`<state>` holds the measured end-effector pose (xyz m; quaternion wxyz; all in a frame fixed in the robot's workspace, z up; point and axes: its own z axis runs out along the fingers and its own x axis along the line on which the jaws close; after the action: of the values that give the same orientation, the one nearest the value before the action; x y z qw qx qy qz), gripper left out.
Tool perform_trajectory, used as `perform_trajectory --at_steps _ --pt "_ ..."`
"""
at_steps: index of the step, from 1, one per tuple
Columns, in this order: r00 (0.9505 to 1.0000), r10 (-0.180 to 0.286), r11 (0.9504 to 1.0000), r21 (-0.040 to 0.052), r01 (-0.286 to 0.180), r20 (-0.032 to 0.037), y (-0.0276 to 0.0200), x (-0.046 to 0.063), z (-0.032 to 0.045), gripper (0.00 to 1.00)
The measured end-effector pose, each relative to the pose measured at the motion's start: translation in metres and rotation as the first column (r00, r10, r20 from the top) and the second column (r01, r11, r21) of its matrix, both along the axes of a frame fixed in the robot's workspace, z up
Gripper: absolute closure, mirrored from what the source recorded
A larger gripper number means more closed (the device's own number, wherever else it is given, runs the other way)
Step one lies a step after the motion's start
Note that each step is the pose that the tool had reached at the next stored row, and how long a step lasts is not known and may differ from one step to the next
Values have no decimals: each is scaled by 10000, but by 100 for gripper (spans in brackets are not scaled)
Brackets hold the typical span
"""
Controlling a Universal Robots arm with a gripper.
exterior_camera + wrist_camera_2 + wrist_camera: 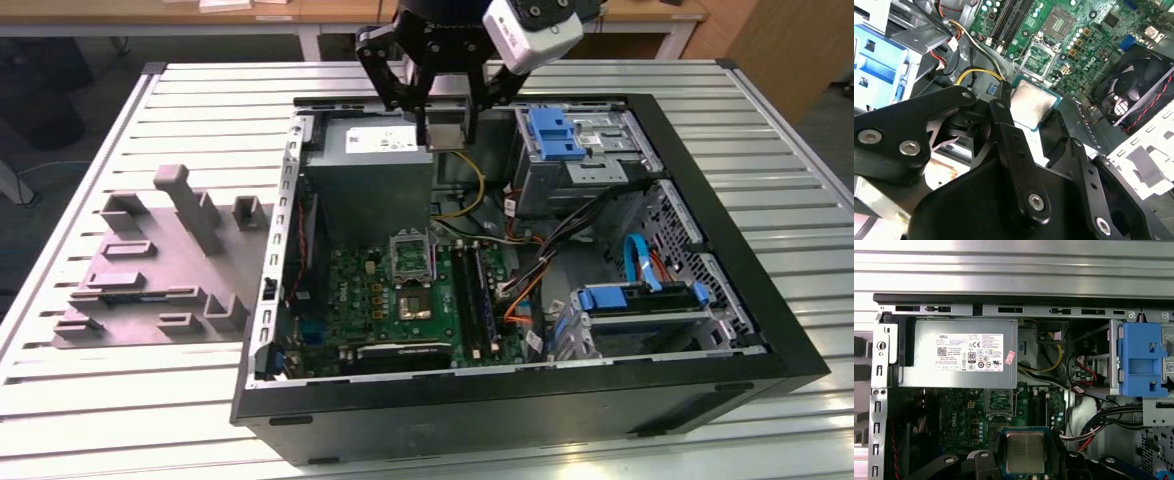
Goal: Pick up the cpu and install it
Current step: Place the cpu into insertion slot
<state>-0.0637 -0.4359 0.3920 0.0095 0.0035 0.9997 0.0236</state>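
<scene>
— Gripper [1029, 107] is pinching the chip [1032, 104] by opposite edges, right between its fingers, above the board [1029, 30].
— Socket [1059, 22] lies open just beyond. Best carried level, corners squared, no tilt.

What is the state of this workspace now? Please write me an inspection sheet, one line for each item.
Surface: slatted metal table, bearing an open computer case.
Job's things: the cpu hangs over the green motherboard; the socket frame is apart from it.
Clutter: grey moulded fixture on the table, at the exterior view's left of the case.
Grippers: the pincer is shut on the cpu, above the case near the power-supply box.
Cables: yellow cable, blue cable and black bundles, all inside the case.
Surroundings: wooden desks behind the table.
</scene>
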Motion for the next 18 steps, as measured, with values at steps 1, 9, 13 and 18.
perform_trajectory --at_steps 1,9,13,18 --pt "10000 0 10000 0 0 0 0 3 0 53" --pt "10000 0 10000 -1 0 0 -1 7 -1 53" --pt "10000 14 10000 0 -14 1 -31 -2 -10 53" --pt "10000 17 10000 -1 -17 0 -38 -3 -10 53"
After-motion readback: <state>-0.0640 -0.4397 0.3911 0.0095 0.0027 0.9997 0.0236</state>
